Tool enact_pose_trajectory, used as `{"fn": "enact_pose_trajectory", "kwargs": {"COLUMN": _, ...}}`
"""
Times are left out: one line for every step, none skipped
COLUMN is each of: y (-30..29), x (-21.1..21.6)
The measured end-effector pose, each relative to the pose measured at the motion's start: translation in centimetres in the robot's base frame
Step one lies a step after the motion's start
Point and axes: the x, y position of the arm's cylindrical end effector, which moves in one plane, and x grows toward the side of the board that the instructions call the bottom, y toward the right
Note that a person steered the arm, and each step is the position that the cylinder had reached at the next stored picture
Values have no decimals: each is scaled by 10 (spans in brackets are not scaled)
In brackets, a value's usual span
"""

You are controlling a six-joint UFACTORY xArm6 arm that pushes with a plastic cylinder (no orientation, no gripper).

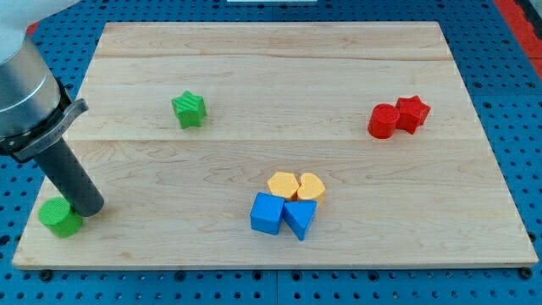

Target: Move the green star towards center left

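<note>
Wooden board (279,169) on blue pegboard (517,102). Gripperless rod: my tip (90,207) seen touching green cylinder (60,218); green star (189,110) well apart.

Pale wooden board (339,76) on blue pegboard (517,51). Green star (189,109) at ten o'clock. Red cylinder (383,121) and red star (412,113) touching, at two o'clock. Yellow pair (296,185) and blue pair (283,215) clustered at six. Green cylinder (60,218) at eight, against the corner edge.
</note>
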Motion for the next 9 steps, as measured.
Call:
{"fn": "enact_pose_trajectory", "kwargs": {"y": 53, "x": -44}}
{"fn": "enact_pose_trajectory", "kwargs": {"y": 113, "x": -82}}
{"fn": "enact_pose_trajectory", "kwargs": {"y": 160, "x": -133}}
{"fn": "enact_pose_trajectory", "kwargs": {"y": 155, "x": -196}}
{"fn": "enact_pose_trajectory", "kwargs": {"y": 133, "x": -192}}
{"fn": "enact_pose_trajectory", "kwargs": {"y": 131, "x": -154}}
{"fn": "enact_pose_trajectory", "kwargs": {"y": 102, "x": -138}}
{"fn": "enact_pose_trajectory", "kwargs": {"y": 82, "x": -163}}
{"fn": "enact_pose_trajectory", "kwargs": {"y": 58, "x": -168}}
